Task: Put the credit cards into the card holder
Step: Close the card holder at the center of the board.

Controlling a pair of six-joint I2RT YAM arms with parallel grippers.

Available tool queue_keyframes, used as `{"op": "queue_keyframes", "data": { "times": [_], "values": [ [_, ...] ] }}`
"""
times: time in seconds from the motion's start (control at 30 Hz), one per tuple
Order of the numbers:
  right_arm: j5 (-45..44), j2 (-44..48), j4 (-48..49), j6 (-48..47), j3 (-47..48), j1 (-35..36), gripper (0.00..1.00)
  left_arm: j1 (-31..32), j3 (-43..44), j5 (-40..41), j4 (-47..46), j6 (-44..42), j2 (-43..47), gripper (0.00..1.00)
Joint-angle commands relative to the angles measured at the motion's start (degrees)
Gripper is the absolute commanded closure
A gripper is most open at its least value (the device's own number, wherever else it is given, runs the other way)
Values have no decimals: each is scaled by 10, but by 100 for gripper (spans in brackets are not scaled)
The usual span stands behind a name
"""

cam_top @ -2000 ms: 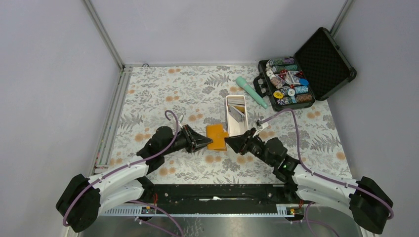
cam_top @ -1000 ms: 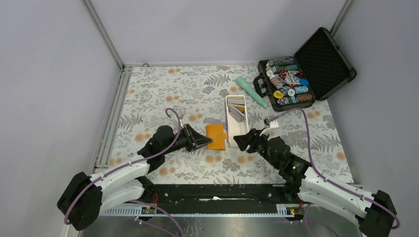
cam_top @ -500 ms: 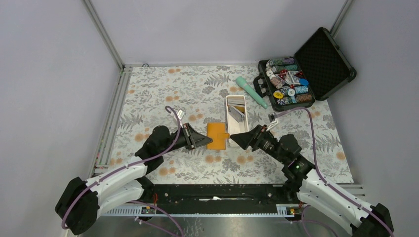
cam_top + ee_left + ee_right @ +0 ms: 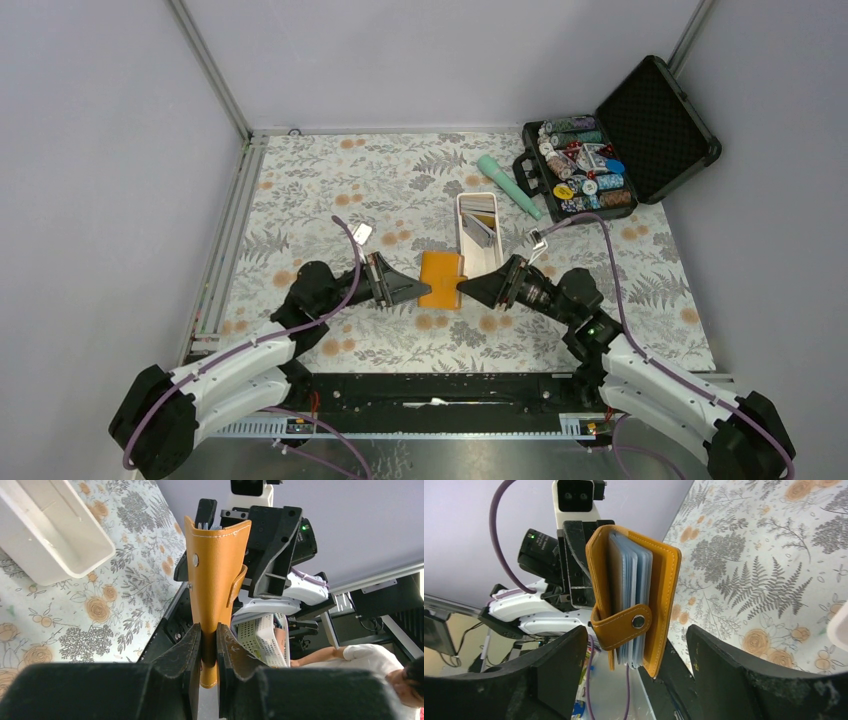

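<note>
The orange card holder (image 4: 441,279) hangs on edge well above the mat between my two arms, its snap tab (image 4: 624,627) fastened over the light blue pockets. My left gripper (image 4: 209,645) is shut on its spine end. From the opposite side my right gripper (image 4: 636,630) stands open, its fingers (image 4: 724,670) wide on either side of the tab end and apart from it. The credit cards (image 4: 482,227), grey and tan, lean inside the long white tray (image 4: 462,236) just behind the holder.
An open black case (image 4: 650,120) of poker chips sits at the back right corner. A teal cylinder (image 4: 508,185) lies between it and the tray. The near end of the tray (image 4: 50,535) shows beside the holder in the left wrist view.
My right gripper drew back from the card holder, opened wide and returned to its tab end. The tab no longer sticks out sideways. My left gripper kept its hold throughout.
</note>
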State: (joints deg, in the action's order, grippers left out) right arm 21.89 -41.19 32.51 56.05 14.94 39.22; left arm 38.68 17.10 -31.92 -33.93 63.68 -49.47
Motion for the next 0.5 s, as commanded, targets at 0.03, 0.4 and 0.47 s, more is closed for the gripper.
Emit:
{"op": "queue_keyframes", "data": {
  "times": [0.03,0.4,0.47],
  "values": [
    [32,-14,90,29,5,-4,26,-3,2,-34,-79,5,14,100],
    [38,-41,118,30,22,-3,54,0,19,-64,-67,-7,-14,99],
    [42,-47,120,28,24,-3,62,2,22,-59,-64,-9,-14,98]
  ]
}}
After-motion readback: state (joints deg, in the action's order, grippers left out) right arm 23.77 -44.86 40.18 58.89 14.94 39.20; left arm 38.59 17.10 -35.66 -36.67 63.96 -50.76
